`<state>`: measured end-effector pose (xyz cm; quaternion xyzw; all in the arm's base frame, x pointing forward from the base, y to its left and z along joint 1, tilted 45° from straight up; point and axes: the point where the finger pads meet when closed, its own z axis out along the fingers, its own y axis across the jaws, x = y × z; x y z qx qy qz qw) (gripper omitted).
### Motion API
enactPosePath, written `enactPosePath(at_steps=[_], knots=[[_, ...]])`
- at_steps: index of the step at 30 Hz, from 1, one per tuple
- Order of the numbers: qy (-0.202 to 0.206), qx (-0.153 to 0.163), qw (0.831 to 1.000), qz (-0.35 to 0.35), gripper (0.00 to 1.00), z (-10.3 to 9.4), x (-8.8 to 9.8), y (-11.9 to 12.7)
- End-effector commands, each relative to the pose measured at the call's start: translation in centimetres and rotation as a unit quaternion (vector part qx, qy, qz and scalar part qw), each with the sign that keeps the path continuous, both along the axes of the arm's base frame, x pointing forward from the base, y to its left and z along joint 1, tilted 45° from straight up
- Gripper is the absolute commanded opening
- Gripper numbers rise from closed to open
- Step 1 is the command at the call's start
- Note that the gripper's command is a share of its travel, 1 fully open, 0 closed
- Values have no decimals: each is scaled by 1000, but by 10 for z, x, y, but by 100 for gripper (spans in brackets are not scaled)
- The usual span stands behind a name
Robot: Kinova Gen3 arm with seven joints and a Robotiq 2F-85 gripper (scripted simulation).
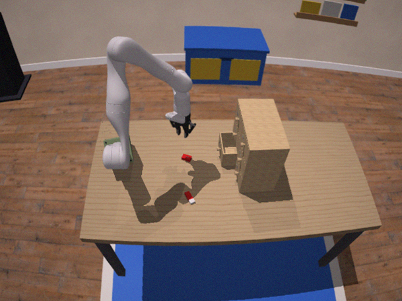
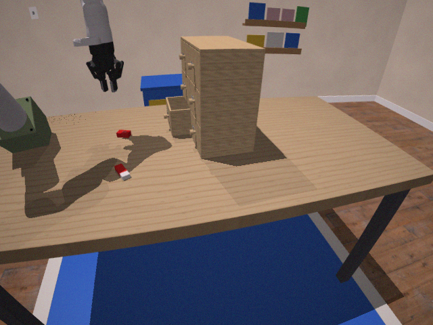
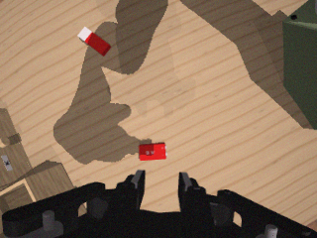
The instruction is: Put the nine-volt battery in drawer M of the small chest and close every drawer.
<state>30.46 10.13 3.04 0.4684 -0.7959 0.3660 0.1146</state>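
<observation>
The nine-volt battery (image 1: 186,157) (image 2: 124,133) (image 3: 153,152) is a red block with small terminals at one end, lying flat on the table. My gripper (image 1: 182,135) (image 2: 109,89) (image 3: 161,181) is partly open, empty, and high above the table near the battery, pointing down. The wooden chest (image 1: 263,123) (image 2: 227,97) stands right of the battery, its knobbed front facing the robot's base. One low drawer (image 1: 227,160) (image 2: 180,122) (image 3: 52,180), in the column farther from the exterior camera, is pulled partly out. The other drawers look pushed in. I cannot read any letters.
A red and white eraser-like block (image 1: 189,197) (image 2: 122,171) (image 3: 94,41) lies on the table (image 1: 154,126), nearer its front edge than the battery. The robot's green base (image 1: 107,140) (image 2: 38,122) (image 3: 302,64) is at the table's left. The chest stands tall beside the open drawer.
</observation>
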Motion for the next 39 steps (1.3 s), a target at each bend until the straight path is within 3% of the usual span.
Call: enactPosePath(at_steps=[1,4,9,19,21,36,39], knots=[[23,-1,1000,16,33,-2,2,-4],[34,-3,999,27,33,-3,2,-6],[87,-15,993,82,33,-8,5,-12],[192,-39,962,190,33,-18,11,-24],[192,-39,962,190,33,-18,11,-24],[329,-70,881,332,33,-33,19,-40],[337,-72,875,341,33,-33,19,-41]])
